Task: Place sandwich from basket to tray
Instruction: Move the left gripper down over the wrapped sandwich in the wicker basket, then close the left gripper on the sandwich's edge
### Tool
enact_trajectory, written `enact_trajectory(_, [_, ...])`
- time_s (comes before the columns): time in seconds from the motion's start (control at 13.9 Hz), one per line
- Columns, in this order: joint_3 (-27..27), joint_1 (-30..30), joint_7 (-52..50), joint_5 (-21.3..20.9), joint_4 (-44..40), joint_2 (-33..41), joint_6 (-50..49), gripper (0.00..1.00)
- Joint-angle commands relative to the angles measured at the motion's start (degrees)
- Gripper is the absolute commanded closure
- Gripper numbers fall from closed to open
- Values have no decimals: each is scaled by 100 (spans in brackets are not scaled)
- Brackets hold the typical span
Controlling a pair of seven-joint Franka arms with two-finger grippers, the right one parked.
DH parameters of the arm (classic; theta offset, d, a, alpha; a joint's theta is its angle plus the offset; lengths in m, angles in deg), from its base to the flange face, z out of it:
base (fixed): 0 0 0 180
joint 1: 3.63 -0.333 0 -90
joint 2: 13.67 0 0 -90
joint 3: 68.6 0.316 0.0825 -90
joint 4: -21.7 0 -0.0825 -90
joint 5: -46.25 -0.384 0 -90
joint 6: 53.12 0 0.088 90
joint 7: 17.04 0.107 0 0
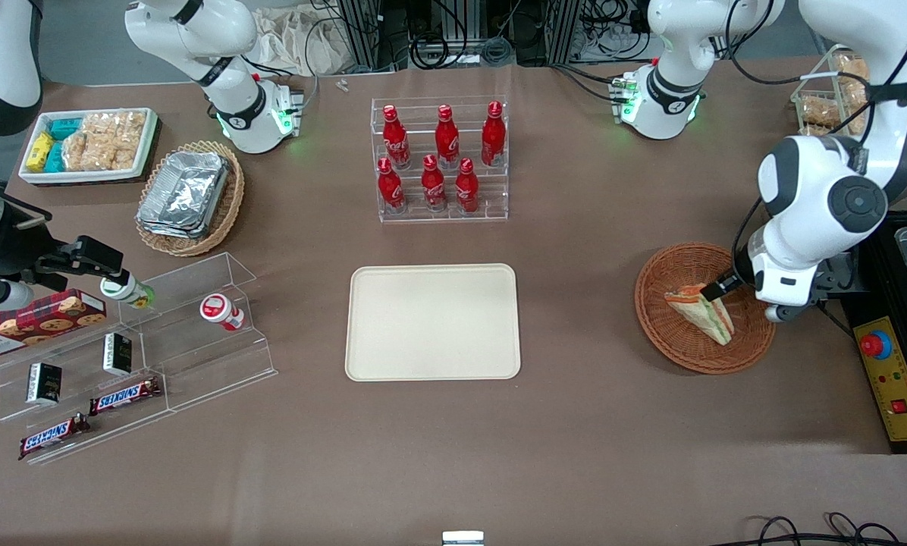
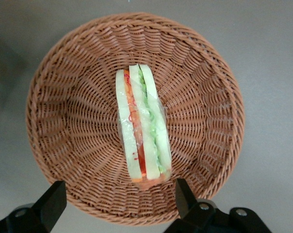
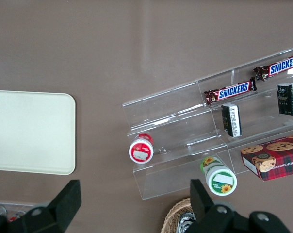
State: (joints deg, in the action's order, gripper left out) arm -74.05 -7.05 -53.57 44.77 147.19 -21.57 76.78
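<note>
The sandwich (image 1: 704,309), a clear-wrapped wedge of pale bread with green and orange-red layers, lies in the round reddish-brown wicker basket (image 1: 673,341) toward the working arm's end of the table. My left gripper (image 1: 742,297) hovers over the basket, open and empty. In the left wrist view the sandwich (image 2: 142,131) lies in the middle of the basket (image 2: 64,121). There the gripper (image 2: 118,204) is above the basket's rim, jaws wide apart, one end of the sandwich between them. The cream-beige tray (image 1: 432,321) lies empty at mid-table; it also shows in the right wrist view (image 3: 30,131).
A clear rack of red bottles (image 1: 440,159) stands farther from the front camera than the tray. A black-and-yellow control box (image 1: 897,387) lies beside the basket at the table's end. A tan basket of foil containers (image 1: 188,199), a white snack tray (image 1: 89,144) and a clear snack shelf (image 1: 135,356) lie toward the parked arm's end.
</note>
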Motion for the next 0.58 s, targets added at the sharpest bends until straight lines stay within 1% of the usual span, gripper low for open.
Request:
enact_trajectory(0.0, [-9, -19, -170, -28, 63, -264, 334, 0])
enact_trajectory(0.51, [0, -19, -241, -28, 151, -660, 660, 0])
